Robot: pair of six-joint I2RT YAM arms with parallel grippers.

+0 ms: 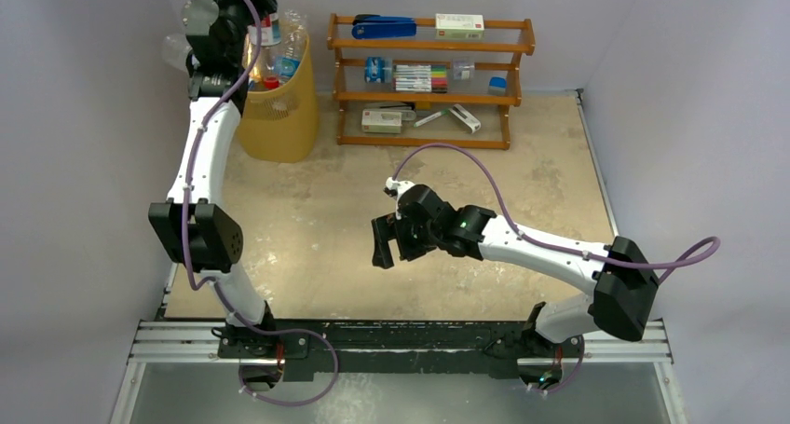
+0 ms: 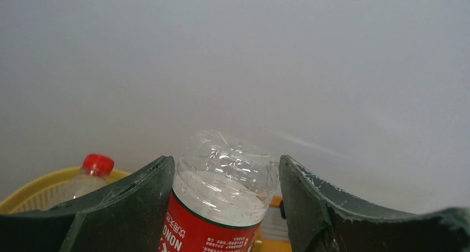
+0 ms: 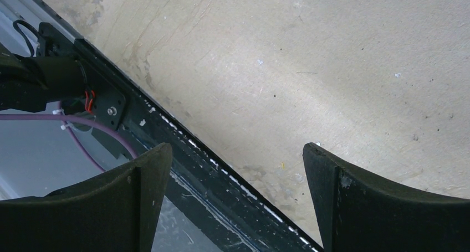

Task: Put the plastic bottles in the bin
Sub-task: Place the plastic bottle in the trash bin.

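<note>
The left gripper (image 2: 226, 159) is clamped on a red-labelled clear bottle (image 2: 221, 202), its two dark fingers (image 2: 119, 207) flanking the bottle's sides. The bottle sits squarely between them and reaches well past their tips. Its long axis runs along the fingers: the ribbed clear base points away from the wrist toward the pale wall, and the cap end is hidden down toward the palm. In the top view this gripper hangs over the yellow-orange bin (image 1: 279, 126) at the table's far left corner (the held bottle is hard to pick out from the arm there). Just beyond the left finger, a red-capped bottle (image 2: 97, 166) stands upright inside the bin's rim, and further bottles (image 1: 289, 61) crowd the bin's mouth. The right gripper (image 3: 237, 152) is spread wide with nothing between its fingers, hovering over the beige table (image 3: 332, 69) near the black base rail (image 3: 221, 194).
</note>
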